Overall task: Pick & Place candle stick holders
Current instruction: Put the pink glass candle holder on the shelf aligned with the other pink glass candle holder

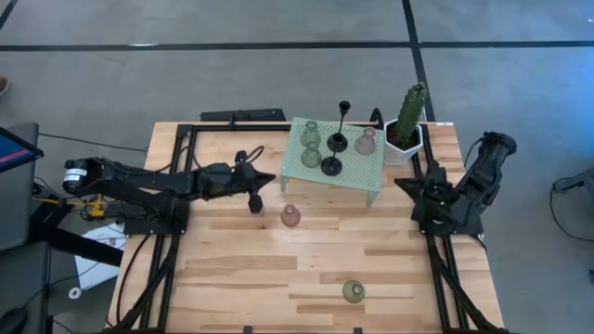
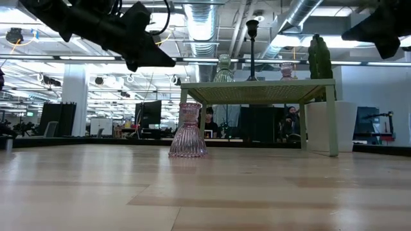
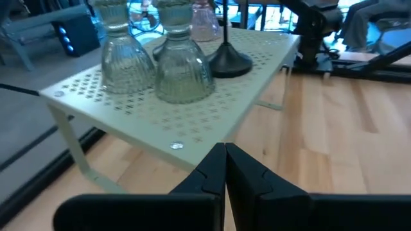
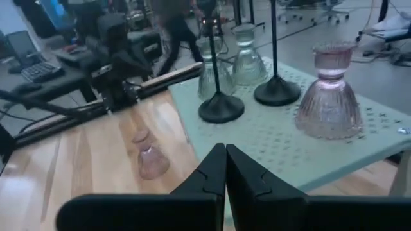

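Taking the high view as a clock face: a green holder [image 1: 353,291] stands alone on the table [image 1: 232,269] at 5 o'clock. Nearer centre sits a pink holder [image 1: 290,216], just off the mesh stand [image 1: 357,172]. At 9 o'clock the left gripper [image 1: 256,201] hovers with fingers pressed together, holding nothing. At 3 o'clock the right gripper [image 1: 406,186] waits, likewise pressed together and empty. On the stand at 12 o'clock: two green holders [image 1: 310,148], two black stems [image 1: 334,160], another pink holder [image 1: 366,141]. The cactus [image 1: 408,121] stands beside it

A potted cactus [image 1: 408,121] stands beside the mint-green mesh stand [image 1: 367,173].
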You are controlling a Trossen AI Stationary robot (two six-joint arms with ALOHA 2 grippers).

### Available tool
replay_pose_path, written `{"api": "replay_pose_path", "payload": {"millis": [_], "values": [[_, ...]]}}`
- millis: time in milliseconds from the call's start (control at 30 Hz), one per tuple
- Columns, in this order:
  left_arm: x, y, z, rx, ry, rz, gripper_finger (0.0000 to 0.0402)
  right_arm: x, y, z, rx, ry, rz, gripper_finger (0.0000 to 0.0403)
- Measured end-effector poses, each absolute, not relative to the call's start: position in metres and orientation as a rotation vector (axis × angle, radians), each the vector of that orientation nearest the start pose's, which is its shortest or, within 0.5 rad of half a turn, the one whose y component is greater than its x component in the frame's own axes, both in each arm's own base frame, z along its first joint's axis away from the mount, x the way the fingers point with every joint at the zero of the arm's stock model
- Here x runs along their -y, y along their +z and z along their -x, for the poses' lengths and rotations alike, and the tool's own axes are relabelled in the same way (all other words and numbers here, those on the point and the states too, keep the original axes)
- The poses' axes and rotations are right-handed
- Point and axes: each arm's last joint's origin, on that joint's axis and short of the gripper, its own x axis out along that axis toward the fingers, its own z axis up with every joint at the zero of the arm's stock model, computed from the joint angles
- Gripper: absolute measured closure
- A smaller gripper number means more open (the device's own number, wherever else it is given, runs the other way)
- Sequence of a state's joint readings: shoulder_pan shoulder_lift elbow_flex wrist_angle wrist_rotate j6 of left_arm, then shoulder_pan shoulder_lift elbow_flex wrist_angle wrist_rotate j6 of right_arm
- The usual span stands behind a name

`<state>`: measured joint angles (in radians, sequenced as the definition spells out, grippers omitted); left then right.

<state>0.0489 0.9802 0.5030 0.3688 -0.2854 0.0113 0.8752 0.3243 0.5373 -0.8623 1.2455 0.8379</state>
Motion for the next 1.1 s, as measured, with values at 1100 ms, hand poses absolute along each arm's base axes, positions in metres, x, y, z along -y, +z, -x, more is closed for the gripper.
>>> {"api": "replay_pose_path", "payload": {"millis": [1100], "values": [[0.002, 0.258, -0.212, -0.074, 0.024, -0.056, 0.0395, -0.068, 0.25, -0.092, -0.293, -0.269, -0.062, 0.0403]]}}
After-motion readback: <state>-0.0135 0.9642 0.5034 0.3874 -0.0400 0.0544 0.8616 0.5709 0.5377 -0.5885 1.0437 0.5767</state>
